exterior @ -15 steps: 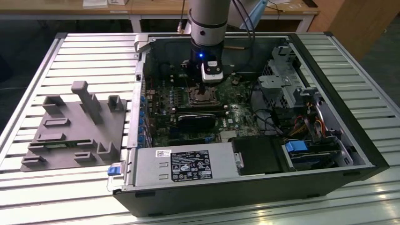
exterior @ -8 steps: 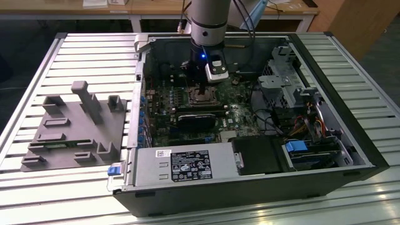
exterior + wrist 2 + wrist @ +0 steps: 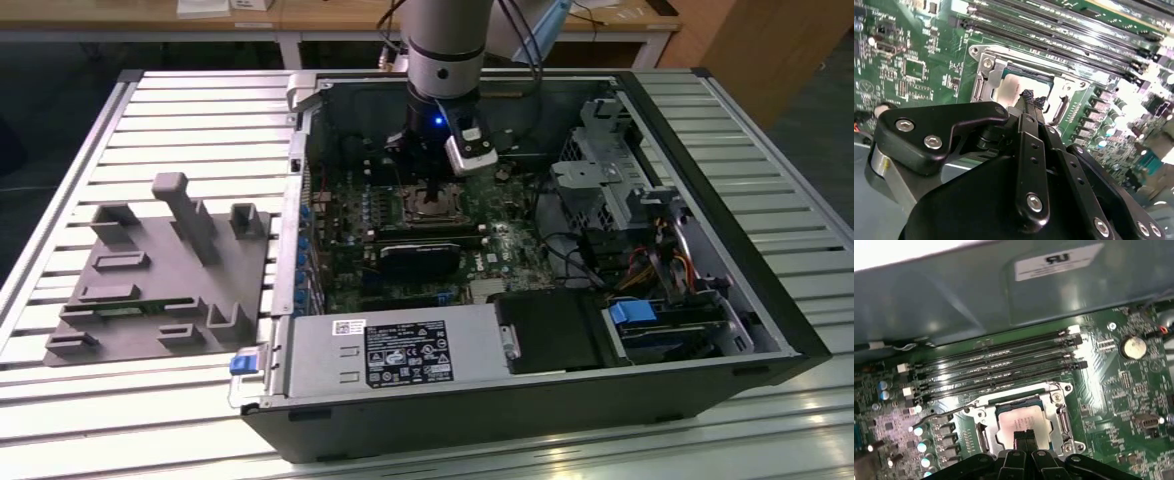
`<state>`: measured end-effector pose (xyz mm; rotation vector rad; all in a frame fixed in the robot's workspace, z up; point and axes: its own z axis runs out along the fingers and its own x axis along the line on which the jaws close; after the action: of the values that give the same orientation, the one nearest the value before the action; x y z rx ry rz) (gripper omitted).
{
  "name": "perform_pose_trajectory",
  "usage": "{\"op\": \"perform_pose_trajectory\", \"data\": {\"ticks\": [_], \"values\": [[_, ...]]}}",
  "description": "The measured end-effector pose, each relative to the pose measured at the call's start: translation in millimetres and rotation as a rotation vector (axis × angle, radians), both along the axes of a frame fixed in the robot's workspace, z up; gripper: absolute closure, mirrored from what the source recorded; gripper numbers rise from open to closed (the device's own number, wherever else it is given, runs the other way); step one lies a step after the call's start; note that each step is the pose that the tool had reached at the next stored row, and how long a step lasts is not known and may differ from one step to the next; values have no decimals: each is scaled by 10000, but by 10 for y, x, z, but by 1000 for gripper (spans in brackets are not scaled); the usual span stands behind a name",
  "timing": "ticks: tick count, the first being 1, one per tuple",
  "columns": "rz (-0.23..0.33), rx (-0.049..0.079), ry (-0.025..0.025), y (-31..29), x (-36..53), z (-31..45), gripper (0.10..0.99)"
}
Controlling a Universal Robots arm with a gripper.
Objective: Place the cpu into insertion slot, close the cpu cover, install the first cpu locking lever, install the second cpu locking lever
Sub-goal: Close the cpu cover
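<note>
We see an open computer case (image 3: 787, 330) lying on its side on a slatted metal table (image 3: 200, 110), with a grey moulded fixture (image 3: 160, 270) resting on the table toward the exterior view's left. A power supply (image 3: 387, 350) with a white label sits along the near edge of the case. The robot arm (image 3: 443, 50) reaches straight down into the case, and its gripper (image 3: 434, 195) hangs over the middle of the green motherboard (image 3: 507, 245). In both wrist views we see the gripper (image 3: 1024, 436) (image 3: 1031, 97) with its two black fingers (image 3: 1019, 437) pressed side by side, narrow, with nothing between them. The tips sit at one edge of the cpu (image 3: 1019, 417) (image 3: 1011, 87), and we cannot tell whether they press on it or hover just above. The cpu lies flat, silver top up, inside the insertion slot (image 3: 1016, 401) (image 3: 1024, 75). The cpu cover (image 3: 985, 410) (image 3: 986, 75), a silver frame, appears to lie down around the chip, which shows through its window. In the first wrist view a thin wire lever (image 3: 939, 413) juts out from the socket toward a row of small capacitors (image 3: 921, 447). Long black memory slots (image 3: 999, 365) run just beside the socket, and a round coin battery (image 3: 1133, 346) sits well apart from it.
</note>
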<state>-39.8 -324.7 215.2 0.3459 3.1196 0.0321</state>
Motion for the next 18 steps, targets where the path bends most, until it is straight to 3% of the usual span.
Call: {"op": "perform_pose_trajectory", "data": {"ticks": [6, 18], "values": [[603, 27, -205, -1, -8, -1, 980], [358, 95, -220, -1, -17, 84, 980]]}}
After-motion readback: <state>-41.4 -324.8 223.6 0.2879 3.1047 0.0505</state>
